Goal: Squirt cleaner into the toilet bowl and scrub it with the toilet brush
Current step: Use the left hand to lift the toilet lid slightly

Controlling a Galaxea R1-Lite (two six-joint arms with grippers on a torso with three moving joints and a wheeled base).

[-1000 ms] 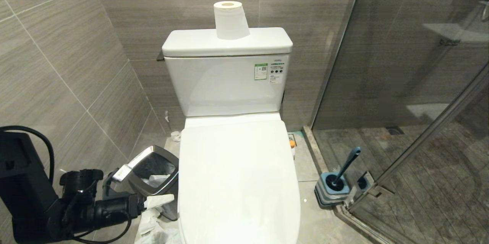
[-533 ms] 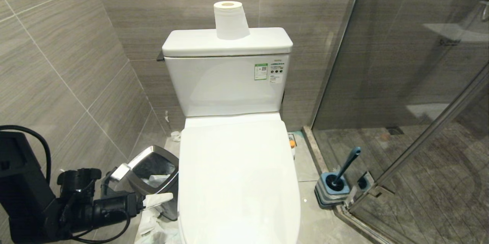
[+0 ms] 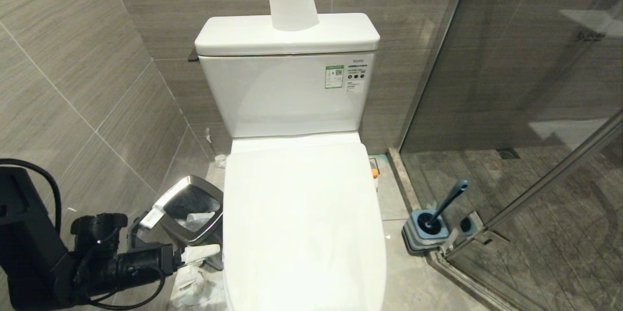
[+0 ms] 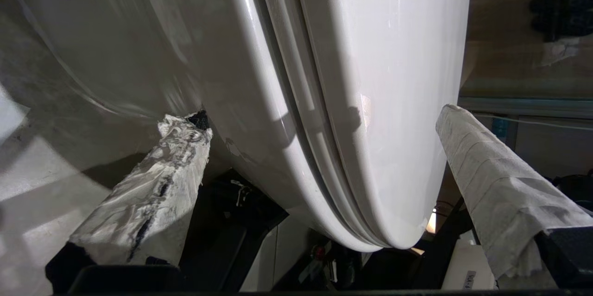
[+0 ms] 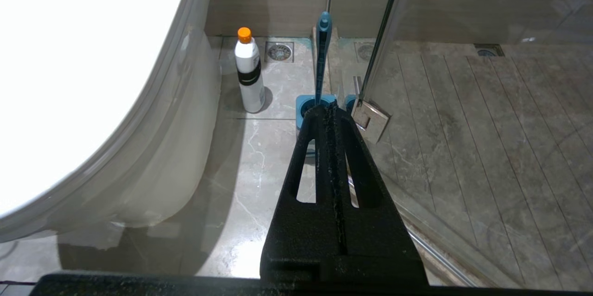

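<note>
Toilet bowl: glossy white ceramic, smooth. Waste bin: polished metal rim. Toilet brush: matt plastic (handle smooth).

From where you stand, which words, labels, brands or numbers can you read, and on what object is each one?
Nothing reads with certainty.
Cistern, green-and-white sticker: a square code pattern, its print too small.
Cistern, white label: a short heading, perhaps "TOTO", unsure; the lines below are blurred.
Cleaner bottle: a dark band, no legible print.
Toilet paper roll: no text.
</note>
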